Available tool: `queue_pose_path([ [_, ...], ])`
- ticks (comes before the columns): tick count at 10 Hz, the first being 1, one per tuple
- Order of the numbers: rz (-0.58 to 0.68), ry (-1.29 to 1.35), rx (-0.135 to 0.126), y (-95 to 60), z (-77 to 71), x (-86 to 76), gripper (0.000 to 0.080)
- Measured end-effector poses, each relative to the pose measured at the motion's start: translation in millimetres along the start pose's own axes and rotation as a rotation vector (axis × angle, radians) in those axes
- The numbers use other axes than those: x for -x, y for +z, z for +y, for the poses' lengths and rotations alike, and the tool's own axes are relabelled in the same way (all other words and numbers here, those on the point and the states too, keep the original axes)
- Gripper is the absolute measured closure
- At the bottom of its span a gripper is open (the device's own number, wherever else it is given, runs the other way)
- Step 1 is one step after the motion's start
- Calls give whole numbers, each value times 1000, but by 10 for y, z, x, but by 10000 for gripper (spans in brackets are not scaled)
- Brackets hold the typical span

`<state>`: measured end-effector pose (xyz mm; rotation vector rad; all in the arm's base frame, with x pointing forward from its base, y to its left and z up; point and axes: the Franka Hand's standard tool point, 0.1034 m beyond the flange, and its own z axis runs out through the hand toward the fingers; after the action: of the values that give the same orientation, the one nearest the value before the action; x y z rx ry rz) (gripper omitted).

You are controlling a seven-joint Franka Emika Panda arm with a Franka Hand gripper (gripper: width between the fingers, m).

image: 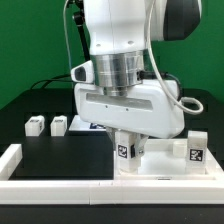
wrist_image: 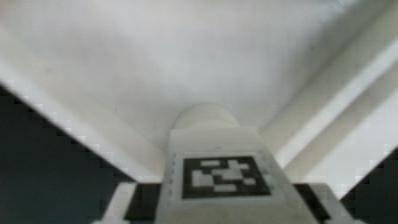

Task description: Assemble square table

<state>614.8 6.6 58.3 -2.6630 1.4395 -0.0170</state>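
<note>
White plastic fills most of the wrist view, where the ribbed face of the square slab (wrist_image: 178, 60) is seen close behind an upright tagged leg (wrist_image: 222, 165) with its black-white tag turned to the camera. In the exterior view the square slab (image: 160, 152) is seen on the black table (image: 70, 150), toward that view's right, and the tagged leg (image: 125, 149) is set upright at the slab's corner toward the view's left. The gripper (image: 127, 140) is lowered directly over this leg. The leg is clamped between its fingers. A second leg (image: 193, 152) is seen upright at the slab's opposite end, toward the view's right. A third leg (image: 35, 125) and a fourth leg (image: 58, 125) are laid side by side on the table, well apart from the slab, toward the view's left. The slab's near edge is bordered by a low white wall (image: 20, 160).
</note>
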Motion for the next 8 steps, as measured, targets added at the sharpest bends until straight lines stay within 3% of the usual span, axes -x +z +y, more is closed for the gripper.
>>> queue_pose_path([
  [3, -34, 359, -37, 2, -21, -37, 528],
  [5, -38, 405, -43, 8, -31, -21, 528],
  [6, -38, 375, -44, 7, -34, -19, 463],
  [7, -37, 368, -47, -8, -51, -28, 262],
  [8, -27, 191, -49, -71, -100, -50, 185],
])
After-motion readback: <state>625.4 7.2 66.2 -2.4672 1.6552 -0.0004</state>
